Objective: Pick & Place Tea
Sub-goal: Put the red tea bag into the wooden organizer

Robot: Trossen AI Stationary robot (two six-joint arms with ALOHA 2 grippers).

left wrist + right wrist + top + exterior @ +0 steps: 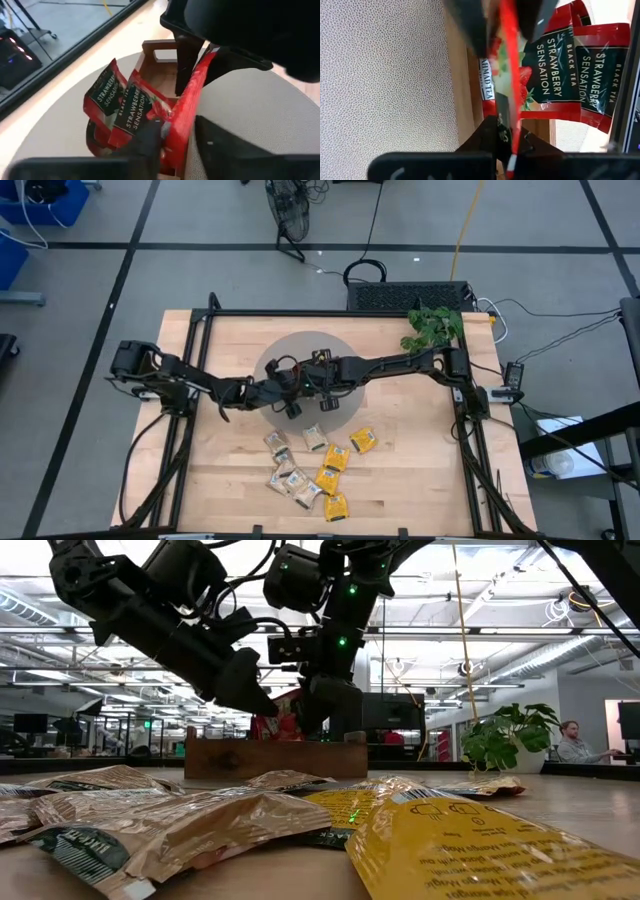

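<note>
Both grippers over wooden three-compartment tray (159, 55) on grey round mat (275, 355), worktop centre.
Right gripper (507, 30): jaws clenched on red flat tea sachet (512, 100), held edge-on, probably for slotting into compartment beside other red sachets (107, 107).
Left gripper (175, 145): jaws straddle same sachet; grasp state cannot tell, apparently steadying.
Yellow and beige sachets (310, 465) loose on worktop, near edge, awaiting pick.

Both dark arms reach inward and meet mid-worktop, wrists bent down. The right hand (192, 75) comes from above, its fingers pinched tight together. The left hand (512, 145) sits just opposite, its fingertips nearly touching the right's, fingers drawn in with a narrow gap.
</note>
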